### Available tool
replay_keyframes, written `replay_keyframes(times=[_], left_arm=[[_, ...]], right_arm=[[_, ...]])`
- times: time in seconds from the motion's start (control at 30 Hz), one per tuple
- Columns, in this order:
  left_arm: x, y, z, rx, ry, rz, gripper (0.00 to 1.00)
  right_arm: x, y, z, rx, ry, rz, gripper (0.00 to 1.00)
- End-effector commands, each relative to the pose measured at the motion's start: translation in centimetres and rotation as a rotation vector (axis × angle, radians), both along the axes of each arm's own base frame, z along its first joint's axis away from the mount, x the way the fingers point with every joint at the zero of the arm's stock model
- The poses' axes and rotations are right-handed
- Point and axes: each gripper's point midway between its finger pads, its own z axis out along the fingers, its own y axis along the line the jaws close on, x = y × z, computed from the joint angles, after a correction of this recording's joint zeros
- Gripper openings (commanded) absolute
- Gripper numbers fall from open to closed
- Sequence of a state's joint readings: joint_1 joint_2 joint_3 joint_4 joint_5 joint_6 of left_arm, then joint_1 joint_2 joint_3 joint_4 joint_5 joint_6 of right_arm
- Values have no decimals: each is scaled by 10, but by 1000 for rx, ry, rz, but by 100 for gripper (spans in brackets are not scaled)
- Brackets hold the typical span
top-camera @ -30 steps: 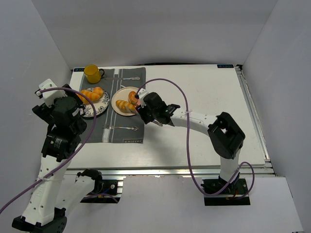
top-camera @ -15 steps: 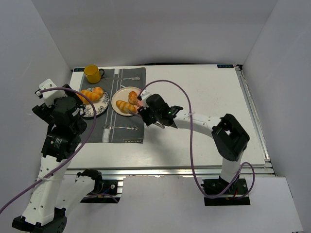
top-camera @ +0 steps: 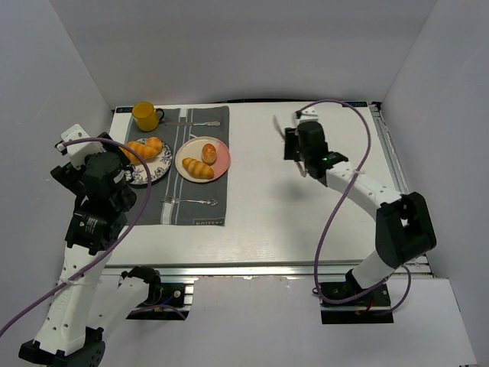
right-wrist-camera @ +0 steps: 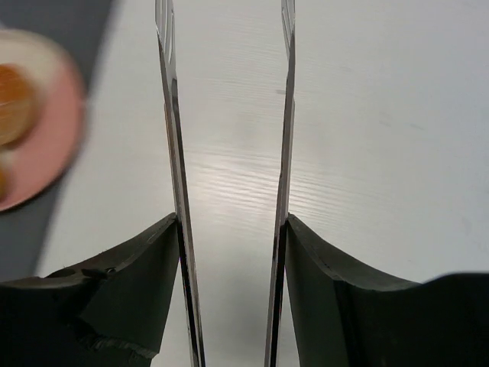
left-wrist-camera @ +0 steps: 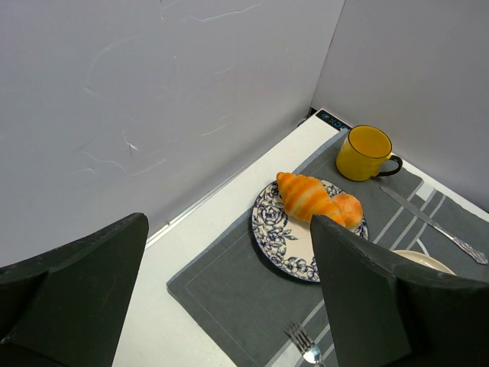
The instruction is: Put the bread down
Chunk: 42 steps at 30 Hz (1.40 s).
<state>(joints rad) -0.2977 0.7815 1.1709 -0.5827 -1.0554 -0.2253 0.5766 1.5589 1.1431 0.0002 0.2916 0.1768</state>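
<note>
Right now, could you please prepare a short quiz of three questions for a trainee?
1. How many bread pieces lie on the pink plate?
2. True or false: the right gripper holds a bread piece.
3. The yellow mug stands: A) on the pink plate, B) at the grey placemat's far left corner, C) under the right gripper.
Key: 1) two; 2) false, it holds metal tongs; 3) B.

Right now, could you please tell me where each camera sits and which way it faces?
Top external: above and behind, looking down; left arm and right arm show.
Left wrist: faces the far-left corner, bread on blue plate, yellow mug; left gripper open.
Right wrist: looks down at table, pink plate at left; right gripper holds metal tongs.
Shared: yellow mug, top and left wrist.
</note>
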Motion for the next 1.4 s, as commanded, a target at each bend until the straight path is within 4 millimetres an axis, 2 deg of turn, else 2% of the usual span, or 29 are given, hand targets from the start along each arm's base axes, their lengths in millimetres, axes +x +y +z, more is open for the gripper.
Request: replay_keyframes(times=[0.0,0.1,0.13,0.23,0.43,0.57,0.63,0.7,0.77,0.9,0.93,0.97,1.0,1.03,1.07,1.1,1.17,1.2,1.23,1.3,1.37], left_arm=[[-2,0,2,-2,-11,-6,98],[-1,-1,2,-2,-10,-6,98],[0,-1,2,-2,-11,-6,98],[0,-1,2,0,-7,-8,98],[0,-1,2,4,-3,-4,98],[0,-1,1,4,-1,-5,98],[1,-1,1,4,-1,-5,98],[1,-1,0,5,0,-5,98],[1,-1,0,6,3,-5,98],[1,-1,-1,8,5,-4,98],[1,-1,-1,9,7,-4,98],[1,-1,0,8,5,-4,98],[1,-1,0,8,5,-4,98],[1,-1,0,6,2,-4,98],[2,-2,0,6,3,-7,98],[3,-2,0,5,4,-10,98],[4,-4,-1,-1,0,-18,98],[4,-4,-1,-3,-1,-19,98],[5,-4,-1,-3,-1,-21,98],[6,-5,-2,-2,4,-23,98],[6,-5,0,-4,0,-22,98]], right_arm=[[21,-49,-13,8,17,-163,60],[35,-67,-28,-11,47,-207,60],[39,-73,-40,-22,76,-220,60],[47,-75,-62,-20,127,-237,60],[36,-82,-112,-38,264,-306,60],[26,-87,-131,-42,313,-338,61],[23,-87,-139,-50,331,-335,67],[19,-88,-142,-54,343,-328,82],[15,-90,-142,-53,344,-326,89],[10,-89,-114,-27,284,-299,89],[9,-89,-88,9,228,-288,89],[5,-90,-77,20,203,-281,89],[-3,-97,-72,10,183,-290,89],[-9,-103,-41,35,115,-302,89],[-14,-115,-29,18,82,-337,89],[-24,-126,-5,23,24,-354,89],[-42,-152,8,-17,4,-437,89],[-53,-163,27,-3,-35,-466,89],[-64,-175,27,-33,-28,-503,89],[-82,-186,40,-12,-54,-512,89],[-97,-190,40,-1,-42,-517,89]])
